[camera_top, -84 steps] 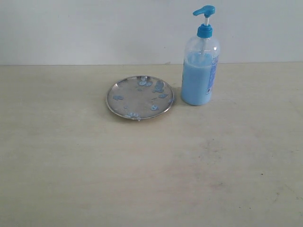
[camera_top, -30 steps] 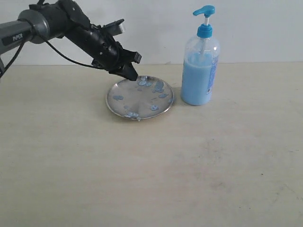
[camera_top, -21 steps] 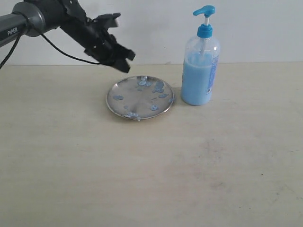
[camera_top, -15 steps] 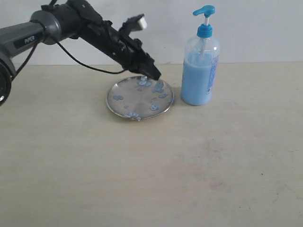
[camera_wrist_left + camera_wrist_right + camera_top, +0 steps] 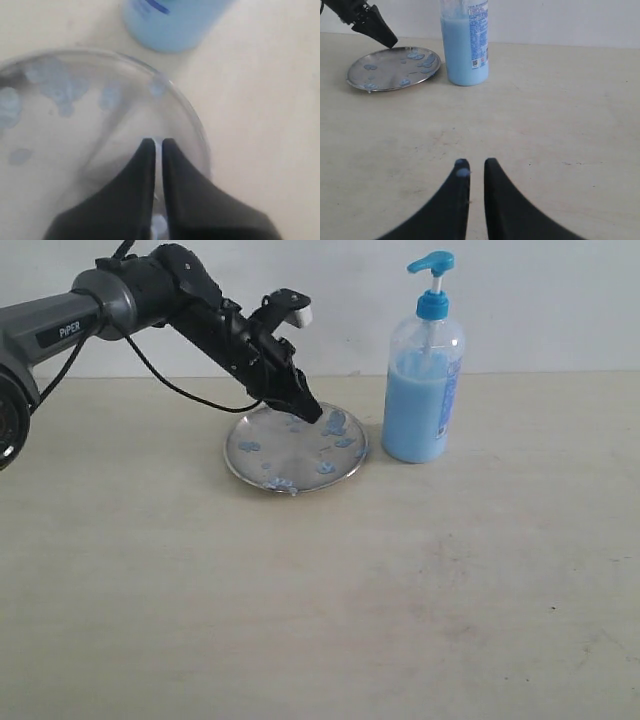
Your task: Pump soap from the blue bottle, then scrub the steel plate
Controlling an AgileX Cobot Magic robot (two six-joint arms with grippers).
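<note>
The steel plate [image 5: 285, 452] lies on the table, dotted with pale blue soap [image 5: 336, 424] blobs. To its right stands the blue bottle [image 5: 423, 390], pump head up, over half full. My left gripper [image 5: 310, 412] reaches in from the left. It is shut and empty, with its tip low over the plate's far part. In the left wrist view the fingertips [image 5: 147, 146] hover over the plate [image 5: 75, 145] near its rim, with the bottle's base [image 5: 170, 22] beyond. My right gripper [image 5: 475, 162] hangs shut over bare table, a blue soap dab on one fingertip [image 5: 462, 172]. It is far from the plate [image 5: 385, 74] and bottle [image 5: 465, 45].
A pale wooden table [image 5: 400, 590] stretches wide in front of the plate and bottle. A white wall runs close behind them. The left arm's black cable [image 5: 170, 380] hangs behind the plate's left side.
The left arm came into view, dipped to the plate's far left rim and lifted. It then swung right and back down over the plate's far part. Plate and bottle stayed put.
</note>
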